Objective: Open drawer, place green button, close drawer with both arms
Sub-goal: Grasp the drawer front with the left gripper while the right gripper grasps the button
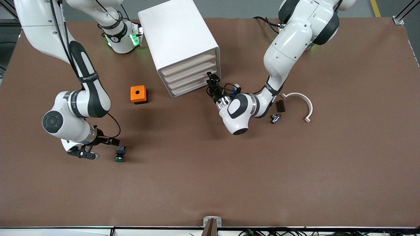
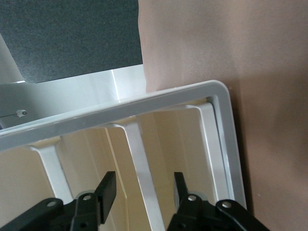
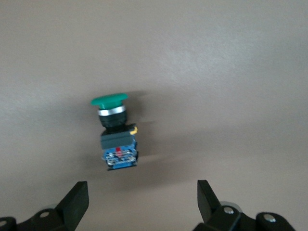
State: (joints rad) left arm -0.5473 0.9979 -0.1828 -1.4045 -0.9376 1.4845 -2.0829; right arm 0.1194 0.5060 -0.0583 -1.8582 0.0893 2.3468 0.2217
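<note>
I take the white cabinet (image 1: 178, 39) as my landmark; it stands near the robots' edge of the brown table (image 1: 229, 170), its four cream drawer fronts turned toward the front camera and angled toward the left arm's end.

The lowermost drawer (image 1: 192, 87) sits flush with the three above it — all four look closed.

My left gripper (image 1: 212, 86) is right at the cabinet's front, at the lower corner toward the left arm's end, level with the bottom drawers. In the left wrist view the left gripper (image 2: 144, 190) has its fingers (image 2: 108, 185) spread apart, nothing between them, with the white frame and cream fronts of the cabinet (image 2: 144, 103) close ahead.

The button (image 1: 120, 154) lies on its side on the table, much nearer the front camera than the cabinet and toward the right arm's end, green cap pointing at the camera. My right gripper (image 1: 86, 154) is low beside it. The right wrist view shows the right gripper (image 3: 142, 197) released, fingers (image 3: 77, 197) wide apart, with the button (image 3: 115, 132) just ahead of them and untouched.

An orange box (image 1: 138, 94) with a hole sits just beside the cabinet, toward the right arm's end. Toward the left arm's end lie a white curved bracket (image 1: 303, 103), a small dark block (image 1: 280, 106) and a small metal part (image 1: 275, 118).
</note>
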